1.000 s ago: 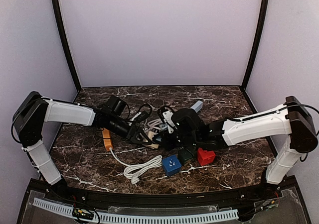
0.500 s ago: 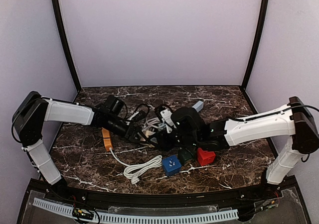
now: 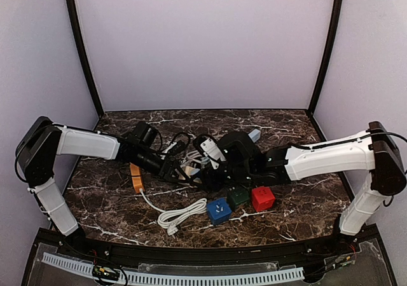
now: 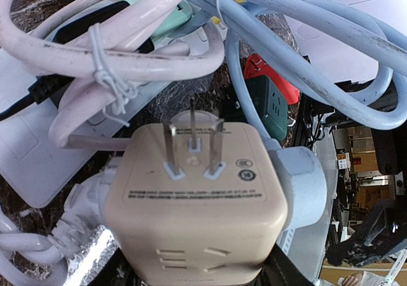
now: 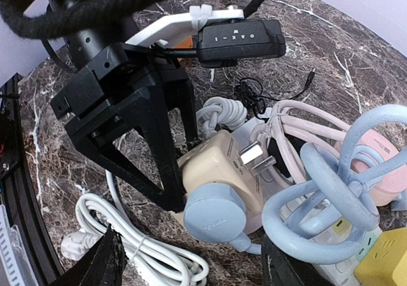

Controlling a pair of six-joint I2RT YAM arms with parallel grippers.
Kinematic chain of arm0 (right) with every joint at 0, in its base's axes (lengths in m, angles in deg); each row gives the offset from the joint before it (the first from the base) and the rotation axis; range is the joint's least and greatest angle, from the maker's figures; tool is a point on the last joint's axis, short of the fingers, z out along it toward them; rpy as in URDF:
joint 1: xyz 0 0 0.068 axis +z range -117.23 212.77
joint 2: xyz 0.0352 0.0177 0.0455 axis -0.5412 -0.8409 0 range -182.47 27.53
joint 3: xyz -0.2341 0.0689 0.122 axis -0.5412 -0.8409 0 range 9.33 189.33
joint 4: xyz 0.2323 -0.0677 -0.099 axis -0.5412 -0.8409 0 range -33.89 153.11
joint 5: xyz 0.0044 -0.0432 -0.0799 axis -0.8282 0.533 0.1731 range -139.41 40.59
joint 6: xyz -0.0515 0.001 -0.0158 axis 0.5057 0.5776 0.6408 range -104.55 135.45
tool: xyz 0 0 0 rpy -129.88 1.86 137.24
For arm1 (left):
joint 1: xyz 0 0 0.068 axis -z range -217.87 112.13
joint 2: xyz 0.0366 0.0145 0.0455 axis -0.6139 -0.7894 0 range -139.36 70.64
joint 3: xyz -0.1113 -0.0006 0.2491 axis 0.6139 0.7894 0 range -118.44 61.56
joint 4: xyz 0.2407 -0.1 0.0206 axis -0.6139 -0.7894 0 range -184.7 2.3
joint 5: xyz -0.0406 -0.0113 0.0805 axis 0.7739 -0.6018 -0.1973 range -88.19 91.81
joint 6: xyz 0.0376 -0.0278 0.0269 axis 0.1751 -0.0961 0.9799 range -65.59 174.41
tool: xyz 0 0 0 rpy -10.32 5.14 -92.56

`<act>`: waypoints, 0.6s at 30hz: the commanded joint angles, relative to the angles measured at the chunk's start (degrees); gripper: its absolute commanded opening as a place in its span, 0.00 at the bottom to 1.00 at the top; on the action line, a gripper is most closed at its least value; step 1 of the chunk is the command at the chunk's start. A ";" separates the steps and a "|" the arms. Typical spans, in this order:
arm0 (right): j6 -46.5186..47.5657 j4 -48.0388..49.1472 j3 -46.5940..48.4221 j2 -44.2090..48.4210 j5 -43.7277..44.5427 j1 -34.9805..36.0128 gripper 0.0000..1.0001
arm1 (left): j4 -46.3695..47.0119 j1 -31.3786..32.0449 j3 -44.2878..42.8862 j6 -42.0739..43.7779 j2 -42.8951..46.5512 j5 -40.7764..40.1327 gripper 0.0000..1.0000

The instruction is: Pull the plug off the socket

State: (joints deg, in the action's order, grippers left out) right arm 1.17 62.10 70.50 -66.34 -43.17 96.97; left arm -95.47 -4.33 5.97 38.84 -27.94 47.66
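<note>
Tabletop: a dark brown marble-patterned tabletop with white veins.
Room: I see plain lavender walls on three sides and black posts at the back corners.
Near edge: a blue cube socket, a dark green cube socket and a red cube socket sit in a row near the middle. A bundled white cable lies just left of them.
Left side: a flat orange piece lies toward the left edge.
Centre: pale pink and pale blue cables lie tangled over a white power strip.
Socket: the beige cube-shaped socket adapter is at the middle of the tabletop, its metal prongs facing my left wrist camera.
Plug: the pale blue round plug sits flush against one side face of the beige cube.
Left arm: reaches low from the left edge toward the centre, forearm nearly level.
Left hand: clamped on the beige cube, black fingers pressed against its sides.
Right arm: reaches in from the right edge, wrist bent down over the tangle.
Right hand: fingers apart, with the blue plug just ahead of the gap. I see no contact.
</note>
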 commanded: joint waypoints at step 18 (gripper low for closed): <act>18.06 0.03 6.59 -8.12 -3.13 -4.29 0.60 | -0.74 -0.84 1.01 -0.07 1.74 -2.25 0.01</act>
State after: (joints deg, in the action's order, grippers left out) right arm 17.06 60.37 74.50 -72.46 -46.45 93.23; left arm -95.41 -4.37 5.99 38.82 -27.92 47.66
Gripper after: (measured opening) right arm 0.616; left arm 0.503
